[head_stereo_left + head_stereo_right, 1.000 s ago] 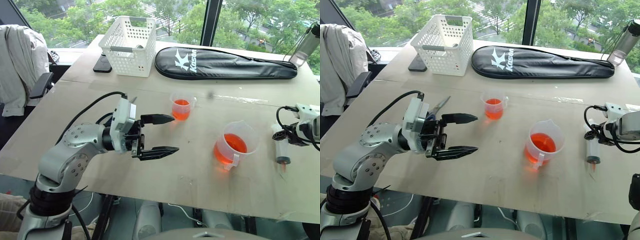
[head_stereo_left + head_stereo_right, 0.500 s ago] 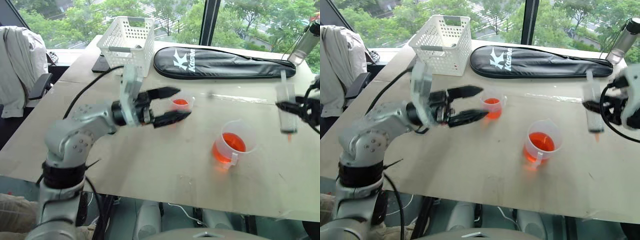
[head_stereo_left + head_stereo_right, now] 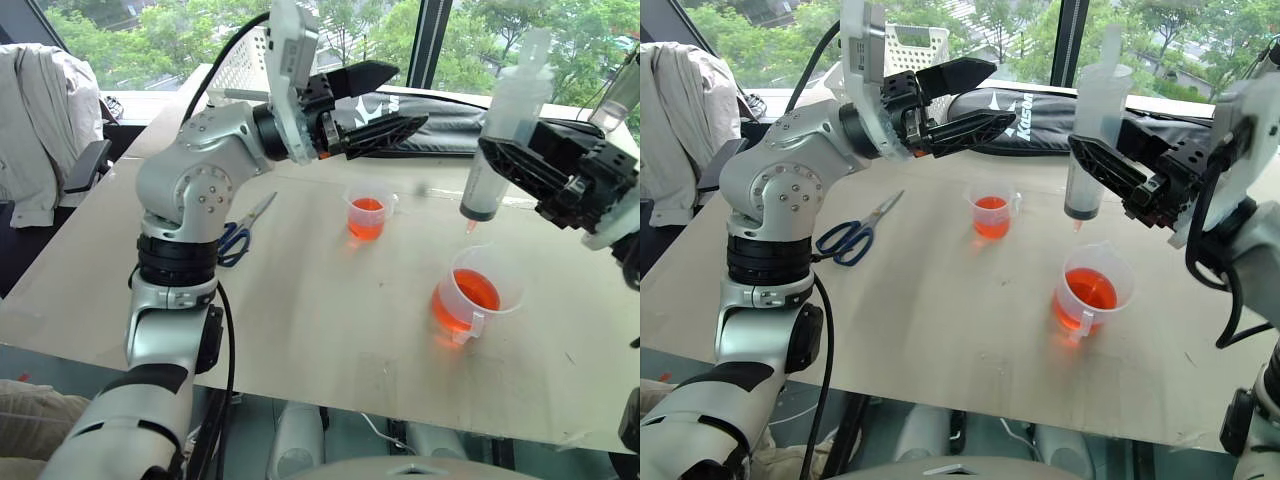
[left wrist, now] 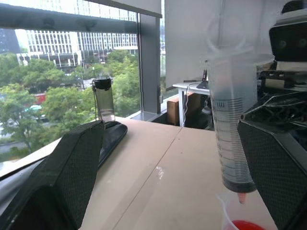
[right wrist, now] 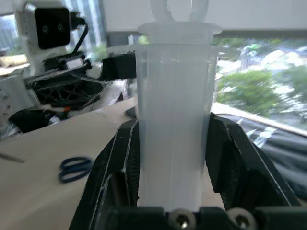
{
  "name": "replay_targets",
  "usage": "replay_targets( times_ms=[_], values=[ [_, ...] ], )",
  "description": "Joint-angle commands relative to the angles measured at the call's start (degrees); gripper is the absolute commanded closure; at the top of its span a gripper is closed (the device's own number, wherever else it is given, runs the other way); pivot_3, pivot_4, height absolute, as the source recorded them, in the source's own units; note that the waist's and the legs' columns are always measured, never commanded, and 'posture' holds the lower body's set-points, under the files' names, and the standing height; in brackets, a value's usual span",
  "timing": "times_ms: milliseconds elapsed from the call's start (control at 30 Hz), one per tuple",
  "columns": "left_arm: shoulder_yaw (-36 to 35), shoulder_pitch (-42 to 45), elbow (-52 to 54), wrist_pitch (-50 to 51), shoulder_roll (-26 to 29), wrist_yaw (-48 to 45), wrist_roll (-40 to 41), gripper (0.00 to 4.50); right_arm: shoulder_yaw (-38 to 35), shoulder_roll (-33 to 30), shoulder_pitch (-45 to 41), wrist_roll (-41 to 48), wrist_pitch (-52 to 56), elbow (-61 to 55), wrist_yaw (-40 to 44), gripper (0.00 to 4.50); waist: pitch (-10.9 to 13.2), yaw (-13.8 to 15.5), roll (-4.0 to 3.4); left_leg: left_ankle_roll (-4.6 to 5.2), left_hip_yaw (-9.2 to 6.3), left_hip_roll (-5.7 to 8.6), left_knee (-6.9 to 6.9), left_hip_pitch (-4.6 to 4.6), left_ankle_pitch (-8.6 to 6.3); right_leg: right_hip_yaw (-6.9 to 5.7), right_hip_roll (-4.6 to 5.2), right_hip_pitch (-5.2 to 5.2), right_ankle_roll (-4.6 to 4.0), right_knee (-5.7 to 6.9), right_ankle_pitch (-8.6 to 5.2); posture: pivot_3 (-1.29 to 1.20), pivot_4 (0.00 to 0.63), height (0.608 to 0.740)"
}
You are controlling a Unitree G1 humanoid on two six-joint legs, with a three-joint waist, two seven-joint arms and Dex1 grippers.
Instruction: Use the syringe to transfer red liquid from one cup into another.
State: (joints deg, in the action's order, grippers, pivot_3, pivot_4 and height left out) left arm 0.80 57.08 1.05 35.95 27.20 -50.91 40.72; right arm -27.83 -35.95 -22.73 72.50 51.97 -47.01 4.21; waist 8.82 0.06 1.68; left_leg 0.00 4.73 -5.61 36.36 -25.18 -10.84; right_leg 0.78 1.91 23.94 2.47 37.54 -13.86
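Right gripper [image 3: 1118,175]: clamped on the syringe [image 3: 1092,140], one black finger on each side of the clear barrel; raised above the table on the right
Syringe: upright in that grip, plunger top up, dark seal low in the barrel, short reddish tip pointing down; the tip hangs just above the larger cup, clear of its rim
Larger cup [image 3: 1090,293]: handled, with a pour spout, on the table below the syringe; red liquid [image 3: 1088,289] fills the lower part
Smaller cup [image 3: 991,209]: narrow and clear, standing farther back and to the left of the larger one, well apart from it; also holds red liquid
Left gripper [image 3: 378,98]: fingers spread wide, nothing between them; held high over the back of the table, pointing across toward the syringe; in the left wrist view the syringe barrel stands between its two fingers but beyond them
Scissors [image 3: 849,233]: blue handles, lying flat on the table [image 3: 940,320] to the left of the smaller cup
Behind: a black racket bag [image 3: 1030,112] lies along the far edge; a white basket [image 3: 912,44] sits behind the left arm
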Motion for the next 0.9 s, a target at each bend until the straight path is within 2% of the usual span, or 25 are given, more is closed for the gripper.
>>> replay_targets(
  times_ms=[33, 267, 500, 633, 900],
  values=[
    [0.6, 1.4, -0.1, -2.1, -0.3, -3.1, -1.4, 0.0, -0.2, 1.7, 4.6, -5.2, -7.6, -7.5, -1.7, 2.99, 0.0, 0.0, -0.05, 0.0, 0.0, 0.01, -0.01, -0.01, 0.0, 0.01, 0.0, 0.02, 0.01, 0.03, -0.01, 0.0, 0.15, 0.724],
    [1.9, 3.4, -3.3, -3.5, -1.8, -8.2, -3.0, 0.0, -3.9, 1.4, 16.7, -3.8, -14.2, -11.0, -4.3, 3.01, 0.0, -0.1, -0.04, 0.01, -0.15, 0.13, 0.1, 0.05, 0.01, 0.03, 0.01, -0.13, 0.01, 0.12, -0.01, 0.0, 0.15, 0.724],
    [4.9, 8.4, -9.9, -10.1, -5.4, -15.4, -7.6, 0.0, 0.9, 5.2, 31.1, -15.2, -20.9, -11.5, 3.6, 3.01, 0.0, 0.2, -0.04, 0.01, -0.44, 0.32, 0.1, 0.1, 0.01, 0.06, 0.01, -0.27, 0.01, 0.1, -0.03, 0.0, 0.15, 0.724],
    [6.5, 10.8, -14.1, -14.3, -7.5, -18.2, -11.0, 0.0, 3.4, 7.4, 33.4, -19.3, -24.9, -10.4, 6.2, 3.01, 0.0, 0.1, -0.04, 0.01, -0.49, 0.39, 0.13, 0.11, 0.01, 0.11, 0.01, -0.26, 0.01, 0.11, -0.04, 0.0, 0.15, 0.724],
    [9.1, 14.2, -22.0, -23.7, -13.4, -21.2, -17.1, 0.0, 7.2, 7.3, 35.5, -24.7, -27.8, -8.4, 10.3, 3.01, 0.0, 0.0, -0.04, 0.01, -0.62, 0.46, 0.15, 0.1, 0.01, 0.13, 0.0, -0.26, -0.18, 0.1, -0.15, 0.0, 0.15, 0.724]
  ],
)
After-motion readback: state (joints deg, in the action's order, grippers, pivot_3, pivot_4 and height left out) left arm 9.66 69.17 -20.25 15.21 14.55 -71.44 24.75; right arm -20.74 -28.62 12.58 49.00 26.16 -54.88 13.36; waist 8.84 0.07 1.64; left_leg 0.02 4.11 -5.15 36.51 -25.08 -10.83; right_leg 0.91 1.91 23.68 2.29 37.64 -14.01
